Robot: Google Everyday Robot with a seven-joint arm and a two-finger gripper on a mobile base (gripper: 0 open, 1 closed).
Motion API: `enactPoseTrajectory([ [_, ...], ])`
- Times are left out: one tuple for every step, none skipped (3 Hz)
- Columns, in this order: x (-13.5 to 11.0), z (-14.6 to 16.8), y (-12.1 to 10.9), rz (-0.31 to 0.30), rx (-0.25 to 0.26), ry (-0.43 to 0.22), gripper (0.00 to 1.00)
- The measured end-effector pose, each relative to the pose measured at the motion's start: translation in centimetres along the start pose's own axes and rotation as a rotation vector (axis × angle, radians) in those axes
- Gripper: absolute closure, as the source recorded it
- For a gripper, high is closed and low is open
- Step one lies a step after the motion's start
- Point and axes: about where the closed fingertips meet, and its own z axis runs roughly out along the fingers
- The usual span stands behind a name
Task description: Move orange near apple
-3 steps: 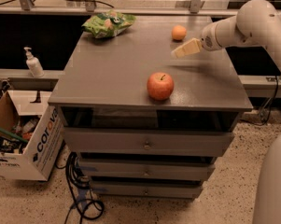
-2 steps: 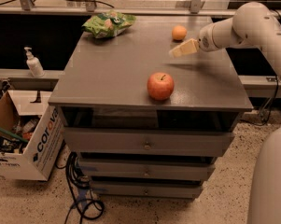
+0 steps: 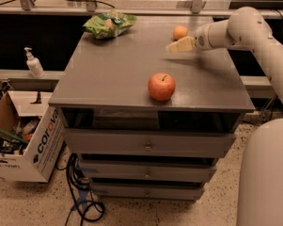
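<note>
The apple [image 3: 161, 86] stands upright near the front edge of the grey drawer cabinet [image 3: 108, 74], its short stem pointing up. Everything else is placed from it.

The orange [image 3: 180, 32] lies well behind the apple and a little to its right in the camera view, close to the cabinet's back edge. The gripper [image 3: 175, 46] hangs low over the top between the two fruits, far nearer the orange than the apple. Its pale tip points left, and the white arm [image 3: 239, 29] reaches in from the right. The orange sits just behind the gripper, on the side away from the apple. Whether they touch cannot be told, but the gripper stands fully open, and nothing shows in its hold (the orange rests on the cabinet top).

A green snack bag [image 3: 109, 23] lies far behind the apple and to its left, at the back corner. Left of the apple, a pump bottle [image 3: 34, 64] stands on a ledge. Lower down, a cardboard box [image 3: 26, 145] sits on the floor, and dark cables [image 3: 82, 197] coil at the cabinet's foot.
</note>
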Motion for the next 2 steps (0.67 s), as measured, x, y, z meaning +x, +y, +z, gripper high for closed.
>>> enactPoseTrajectory([
  [-0.8,1.3,-1.1,0.022,0.008,-0.055,0.00],
  [-1.5,2.4,-2.4,0.031,0.024,-0.097,0.00],
])
